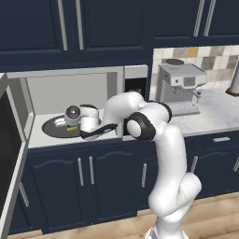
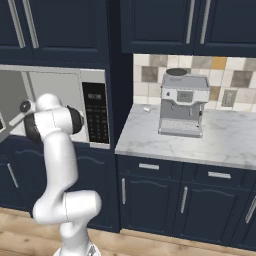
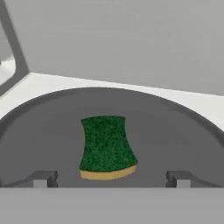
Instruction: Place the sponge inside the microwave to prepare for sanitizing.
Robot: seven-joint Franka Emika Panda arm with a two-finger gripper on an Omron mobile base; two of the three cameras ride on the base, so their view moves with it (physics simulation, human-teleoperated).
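Observation:
The sponge (image 3: 107, 146) lies flat, green side up, on the dark round turntable (image 3: 175, 127) inside the microwave (image 1: 65, 91). My gripper (image 3: 111, 180) hovers just above it, open wide. Its fingertips (image 3: 43, 178) stand far out to either side of the sponge and touch nothing. In the left base view the arm reaches from the right into the microwave's open cavity. There the gripper (image 1: 71, 125) points down over the turntable (image 1: 52, 129), and a bit of the sponge (image 1: 72, 129) shows beneath the hand. The microwave's black keypad panel (image 2: 96, 117) faces the right base view.
The microwave door (image 1: 9, 144) stands swung open at the far left. Light grey cavity walls (image 3: 131, 39) close in behind and beside the hand. A grey espresso machine (image 1: 179, 88) sits on the marble counter (image 2: 225, 140) to the right. Dark blue cabinets hang above and stand below.

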